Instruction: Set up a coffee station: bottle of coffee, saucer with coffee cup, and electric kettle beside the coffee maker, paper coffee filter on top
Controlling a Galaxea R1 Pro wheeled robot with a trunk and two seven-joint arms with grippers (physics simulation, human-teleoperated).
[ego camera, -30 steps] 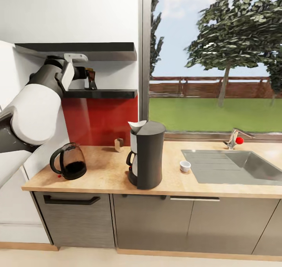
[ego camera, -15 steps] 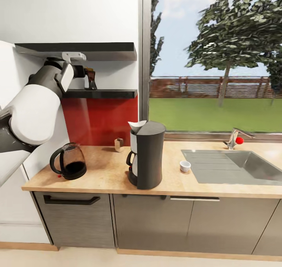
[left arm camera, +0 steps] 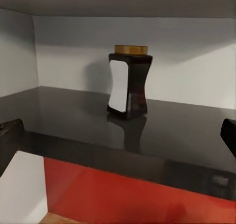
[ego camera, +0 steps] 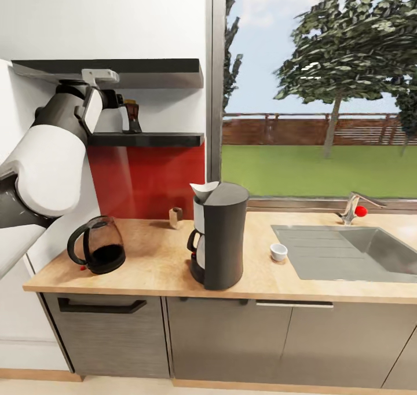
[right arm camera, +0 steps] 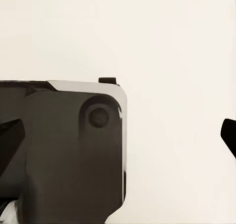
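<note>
Your left pincer (left arm camera: 118,135) hangs with fingers spread apart before the jar (left arm camera: 129,81), which stands upright on the shelf (ego camera: 156,139) (gold lid on). On the bench (ego camera: 150,262), the filter (ego camera: 204,190) tops the maker (ego camera: 223,236); kettle (ego camera: 98,247) left, cup (ego camera: 278,252) right.

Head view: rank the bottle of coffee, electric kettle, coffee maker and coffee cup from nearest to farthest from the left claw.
1. Bottle of coffee: on the shelf, just beyond the left claw.
2. Electric kettle: below, at the countertop's left end.
3. Coffee maker: mid-counter.
4. Coffee cup: farther right, beside the sink.
</note>
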